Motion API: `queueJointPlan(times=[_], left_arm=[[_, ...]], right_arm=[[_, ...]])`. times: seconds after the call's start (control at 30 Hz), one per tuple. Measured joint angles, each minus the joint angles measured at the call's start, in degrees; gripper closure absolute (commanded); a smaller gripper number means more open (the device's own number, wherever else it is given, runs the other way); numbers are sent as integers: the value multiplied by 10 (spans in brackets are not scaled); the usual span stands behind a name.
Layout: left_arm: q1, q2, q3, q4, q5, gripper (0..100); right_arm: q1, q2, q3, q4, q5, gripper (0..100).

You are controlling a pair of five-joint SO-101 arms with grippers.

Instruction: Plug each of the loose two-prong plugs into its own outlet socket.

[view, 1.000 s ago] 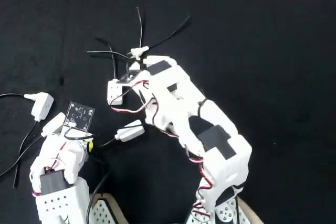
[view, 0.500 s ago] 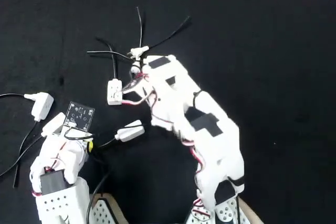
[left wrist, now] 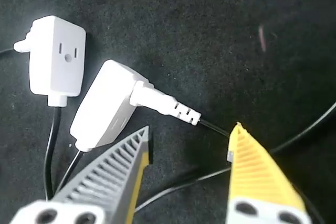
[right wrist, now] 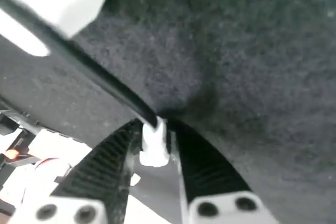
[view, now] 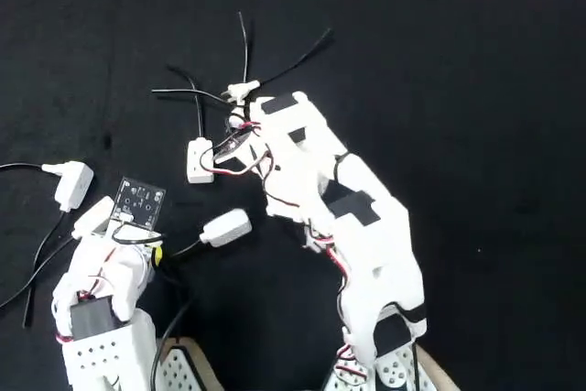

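Your right pincer (right wrist: 155, 128) is closed on a small white plug (right wrist: 154, 149) and holds it by the two sides of its body; the black cord (right wrist: 94, 77) leaves from between the jaws. In the high view this is left of the centre, in the upper half of the frame, near a white outlet socket (view: 199, 160) that lies on the black surface (view: 476, 116).

I judge the plug very light, of hard smooth plastic, so it can slip or turn between the ribbed jaws; the cord is soft, but it may pull sideways; take hold on the flat sides of the body, never on the prongs or the cord. The socket looks light too, and probably slides on the cloth-like surface when you push.

Your left pincer (left wrist: 191, 128) is partly open and holds nothing; it hangs at the lower left of the high view over a long white plug housing (left wrist: 102, 111) with a ribbed neck, just beside a boxy outlet block (left wrist: 56, 55).
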Motion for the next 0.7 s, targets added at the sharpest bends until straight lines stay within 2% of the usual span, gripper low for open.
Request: queueJointPlan(times=[0.23, 0.57, 0.7], left_arm=[[0, 0, 0, 0, 0, 759], [4, 0, 0, 0, 0, 759], [55, 0, -20, 31, 0, 759]], right_arm=[[0, -44, 0, 0, -52, 986], [0, -359, 79, -10, -198, 986], [12, -505, 169, -47, -269, 986]])
